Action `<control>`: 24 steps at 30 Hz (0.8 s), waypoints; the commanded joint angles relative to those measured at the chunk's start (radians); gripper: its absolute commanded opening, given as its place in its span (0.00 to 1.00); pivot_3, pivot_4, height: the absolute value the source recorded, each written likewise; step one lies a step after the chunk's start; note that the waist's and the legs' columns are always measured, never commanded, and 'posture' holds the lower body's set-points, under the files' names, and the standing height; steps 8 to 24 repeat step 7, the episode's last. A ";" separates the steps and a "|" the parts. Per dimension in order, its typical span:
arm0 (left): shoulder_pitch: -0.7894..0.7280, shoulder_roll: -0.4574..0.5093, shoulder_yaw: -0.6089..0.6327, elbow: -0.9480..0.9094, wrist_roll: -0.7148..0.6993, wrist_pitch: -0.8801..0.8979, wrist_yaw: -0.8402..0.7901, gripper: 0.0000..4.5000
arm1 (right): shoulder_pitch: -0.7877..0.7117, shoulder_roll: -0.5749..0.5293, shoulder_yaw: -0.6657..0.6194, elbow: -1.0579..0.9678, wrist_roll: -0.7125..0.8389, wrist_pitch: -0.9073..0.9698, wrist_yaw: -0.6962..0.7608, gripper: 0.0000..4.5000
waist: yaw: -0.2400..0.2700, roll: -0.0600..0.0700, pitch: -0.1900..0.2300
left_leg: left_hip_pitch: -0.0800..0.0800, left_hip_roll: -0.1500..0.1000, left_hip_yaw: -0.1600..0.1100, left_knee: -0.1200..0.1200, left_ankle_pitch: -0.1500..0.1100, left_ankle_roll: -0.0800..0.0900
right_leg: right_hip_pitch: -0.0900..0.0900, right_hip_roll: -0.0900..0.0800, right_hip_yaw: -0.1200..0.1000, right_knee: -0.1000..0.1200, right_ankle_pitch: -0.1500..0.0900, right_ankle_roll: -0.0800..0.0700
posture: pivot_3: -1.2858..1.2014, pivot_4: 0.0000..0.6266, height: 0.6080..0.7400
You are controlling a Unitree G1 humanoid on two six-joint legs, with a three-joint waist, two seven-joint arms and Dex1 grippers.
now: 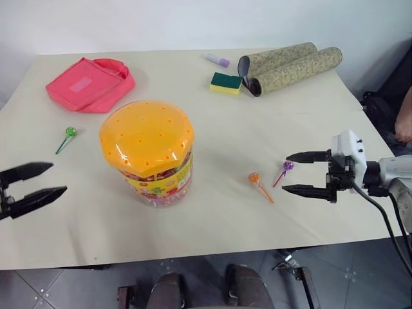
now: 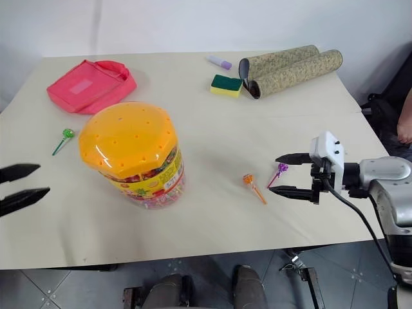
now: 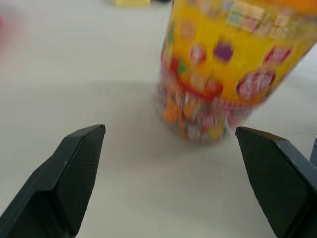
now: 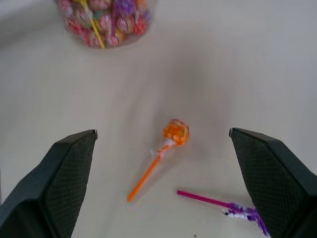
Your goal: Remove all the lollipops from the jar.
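The jar (image 1: 149, 153) stands lidded between both spread, empty grippers, left (image 1: 40, 181) and right (image 1: 295, 172). Orange lollipop (image 1: 255, 179) and purple lollipop (image 1: 286, 167) lie just off the right gripper's fingertips; green lollipop (image 1: 69, 133) lies beyond the left. More candy apparently remains inside.

We seem to be in a plain indoor test room, a lab sort of place rather than a home. A table (image 1: 212, 212) covered in a beige cloth stands against a bare white wall (image 1: 193, 22) on a grey tiled floor (image 1: 77, 286), with odd props laid out: a sponge (image 1: 226, 83), a pink pouch (image 1: 90, 84), rolled mats (image 1: 290, 67).
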 commanded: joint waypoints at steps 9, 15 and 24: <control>0.056 -0.024 0.085 -0.014 0.018 -0.078 -0.003 1.00 | 0.001 0.052 -0.025 0.016 -0.002 -0.055 -0.045 0.99 | 0.004 0.000 0.000 | 0.000 0.000 -0.001 0.000 0.000 0.000 | 0.001 0.000 -0.001 0.000 0.000 0.000 | 0.52 0.24 1.00; 0.056 -0.024 0.085 -0.014 0.018 -0.078 -0.003 1.00 | 0.001 0.052 -0.025 0.016 -0.002 -0.055 -0.045 0.99 | 0.004 0.000 0.000 | 0.000 0.000 -0.001 0.000 0.000 0.000 | 0.001 0.000 -0.001 0.000 0.000 0.000 | 0.52 0.24 1.00; 0.056 -0.024 0.085 -0.014 0.018 -0.078 -0.003 1.00 | 0.001 0.052 -0.025 0.016 -0.002 -0.055 -0.045 0.99 | 0.004 0.000 0.000 | 0.000 0.000 -0.001 0.000 0.000 0.000 | 0.001 0.000 -0.001 0.000 0.000 0.000 | 0.52 0.24 1.00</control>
